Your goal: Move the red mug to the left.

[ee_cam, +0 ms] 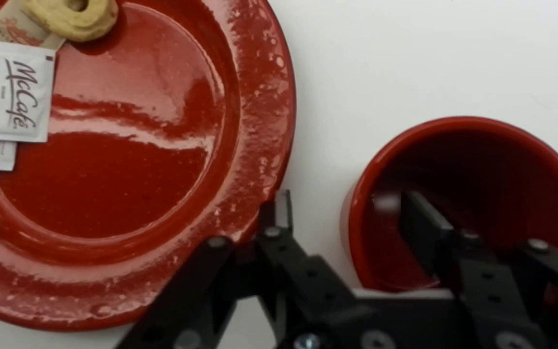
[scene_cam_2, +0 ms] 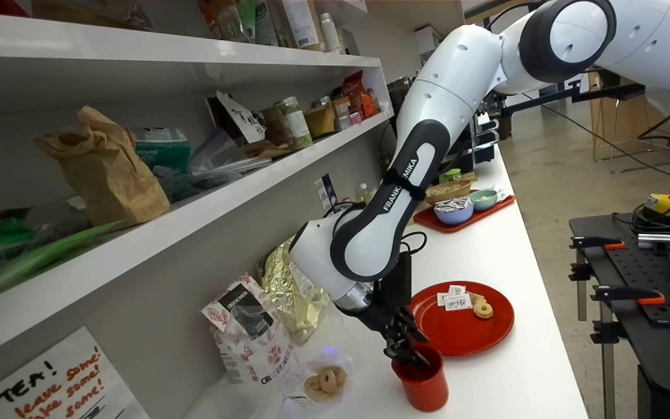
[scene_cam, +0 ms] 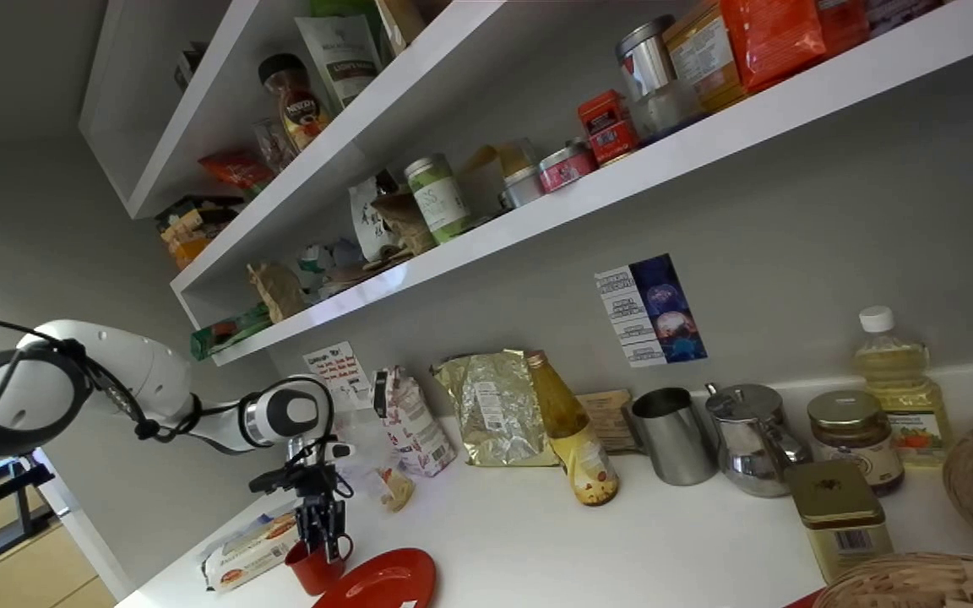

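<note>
The red mug (scene_cam: 311, 572) stands upright on the white counter; it also shows in an exterior view (scene_cam_2: 425, 389) and at the right of the wrist view (ee_cam: 482, 169). My gripper (ee_cam: 349, 211) is open at the mug, pointing down. One finger reaches inside the mug's opening and the other is outside, between mug and dish. The mug's wall lies between the fingers, with gaps visible on both sides. In both exterior views the gripper (scene_cam: 326, 540) (scene_cam_2: 409, 349) is at the mug's rim. The mug's handle shows in an exterior view but is hidden in the wrist view.
A wide red dish (ee_cam: 259, 121) with sachets and a ring biscuit lies close beside the mug. A long white packet (scene_cam: 250, 553) lies on the mug's other side. A bag of ring biscuits (scene_cam_2: 324, 383) and upright bags stand near the wall. Shelves (scene_cam: 470, 245) hang above.
</note>
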Tool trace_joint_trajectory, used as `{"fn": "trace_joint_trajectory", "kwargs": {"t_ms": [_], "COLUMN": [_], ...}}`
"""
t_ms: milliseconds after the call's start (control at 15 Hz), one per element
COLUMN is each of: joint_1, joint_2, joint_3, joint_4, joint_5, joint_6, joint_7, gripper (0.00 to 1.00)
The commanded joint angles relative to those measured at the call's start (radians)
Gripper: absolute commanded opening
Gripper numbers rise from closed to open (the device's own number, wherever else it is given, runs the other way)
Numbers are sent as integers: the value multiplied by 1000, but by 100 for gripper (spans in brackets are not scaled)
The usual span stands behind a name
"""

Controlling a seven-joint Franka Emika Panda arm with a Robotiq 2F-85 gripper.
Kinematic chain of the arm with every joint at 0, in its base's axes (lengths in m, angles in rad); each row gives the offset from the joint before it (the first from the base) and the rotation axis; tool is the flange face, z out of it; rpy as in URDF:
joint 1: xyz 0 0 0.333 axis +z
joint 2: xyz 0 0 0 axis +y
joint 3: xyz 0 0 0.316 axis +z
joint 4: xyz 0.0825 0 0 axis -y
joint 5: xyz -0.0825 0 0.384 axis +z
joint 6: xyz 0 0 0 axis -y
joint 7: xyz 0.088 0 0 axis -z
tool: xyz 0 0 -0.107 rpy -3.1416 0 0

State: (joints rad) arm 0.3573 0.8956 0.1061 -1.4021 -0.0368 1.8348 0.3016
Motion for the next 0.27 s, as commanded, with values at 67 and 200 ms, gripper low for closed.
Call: {"fn": "trace_joint_trajectory", "kwargs": {"t_ms": [67, 200], "joint_1": [3, 3], "joint_2": [4, 4], "joint_3": [-2, -2], "joint_4": [7, 7], "joint_5": [2, 2], "joint_6": [-4, -4], "joint_7": [0, 0], "gripper": [72, 72]}}
